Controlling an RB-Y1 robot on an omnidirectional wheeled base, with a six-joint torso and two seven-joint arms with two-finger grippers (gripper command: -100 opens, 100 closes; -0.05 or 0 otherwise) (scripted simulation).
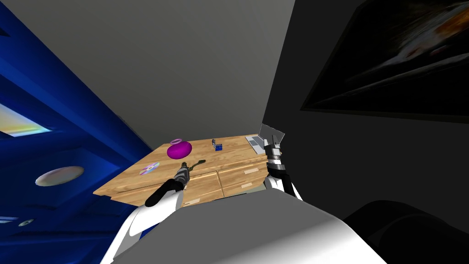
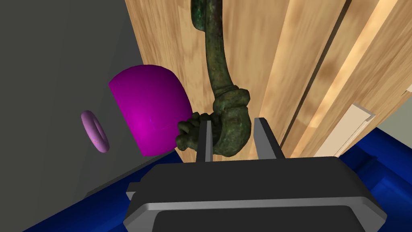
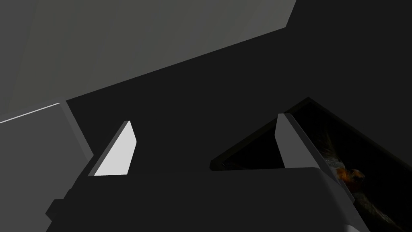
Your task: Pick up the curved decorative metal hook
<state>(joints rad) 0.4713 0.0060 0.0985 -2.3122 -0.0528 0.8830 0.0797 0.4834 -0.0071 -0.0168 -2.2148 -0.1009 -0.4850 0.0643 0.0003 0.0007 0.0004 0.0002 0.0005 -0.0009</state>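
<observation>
- Hook lies on the wooden desk, near the front edge, above the drawers. It is dark green and bumpy, with a long bent stem and a fat knobby end.
- The left hand has that fat end between its two fingers. The fingers are pulled in close and seem to be squeezing it.
- I can't tell if the hook is off the desk yet.
- I think it is hard and stiff, like old metal. It won't bend or squash, and it is probably a bit heavy for how small it is.
- The bumps should help keep it from sliding out.
- The fat end looks like the best place to hold, because it is the thickest part.
- But the long stem sticks far out past the hand, so it could tip or swing in a quick lift. Slow and straight up seems safest to me.
- Seen from the head, with the hook in the middle of the clock:
  - a purple vase sits at 11 o'clock, quite near
  - a shiny disc at 9 o'clock
  - a small blue thing at 1 o'clock
  - a laptop at 2 o'clock
- The right hand is up by the laptop, at 2 o'clock. Its fingers are spread wide and hold nothing.
</observation>
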